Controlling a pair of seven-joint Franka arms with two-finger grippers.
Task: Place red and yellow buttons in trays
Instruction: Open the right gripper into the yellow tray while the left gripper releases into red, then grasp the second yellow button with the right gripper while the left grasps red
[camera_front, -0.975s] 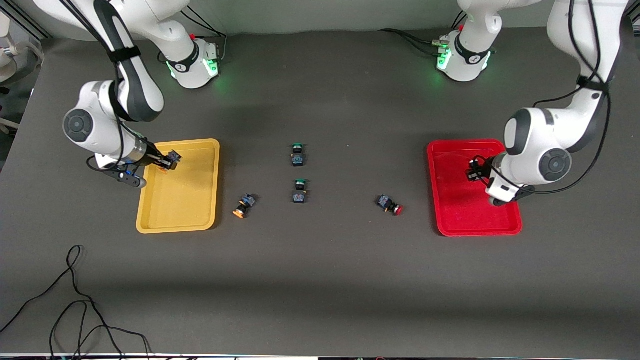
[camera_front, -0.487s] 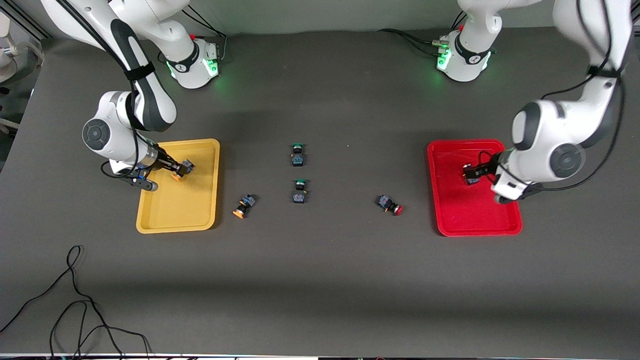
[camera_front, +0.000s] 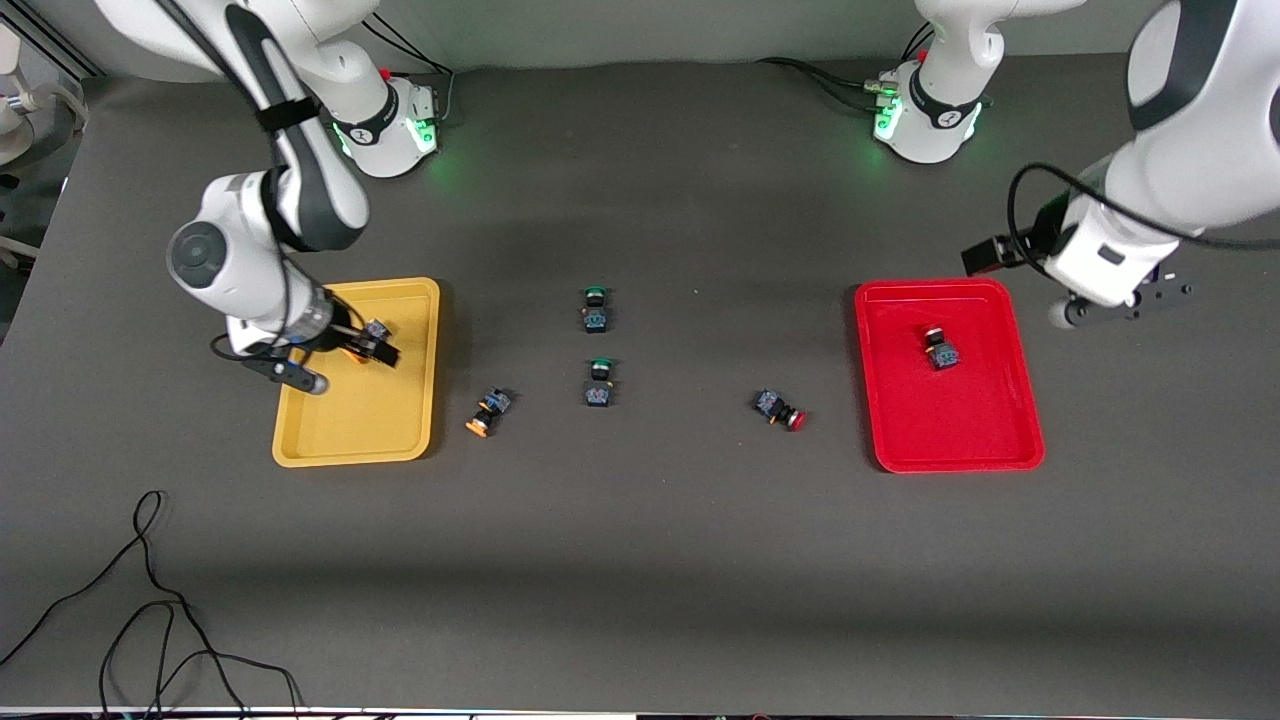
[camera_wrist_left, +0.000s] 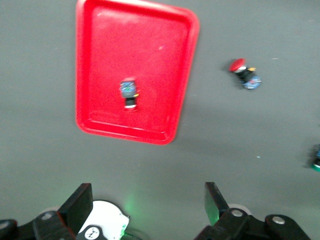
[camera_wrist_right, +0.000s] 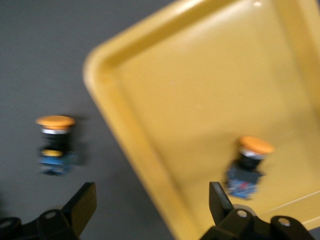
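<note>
Nearest the front edge of the counter (camera_front: 640, 560), an orange-capped button (camera_front: 487, 412) and a red-capped button (camera_front: 779, 409) lie on their sides between the trays, with two green-capped buttons (camera_front: 597, 345) just farther back at mid-counter. Yellow tray (camera_front: 350, 435), toward the right arm's end: right end effector (camera_front: 370, 346) over it, fingers spread, released; the second orange button (camera_wrist_right: 247, 167) lies in the tray, half hidden in the front view. Red tray (camera_front: 950, 440), toward the left arm's end, holds one button (camera_front: 940, 351), cap colour hard to make out; left end effector (camera_wrist_left: 147, 210) is over bare counter past the tray's back corner, open, fingertips in view.
</note>
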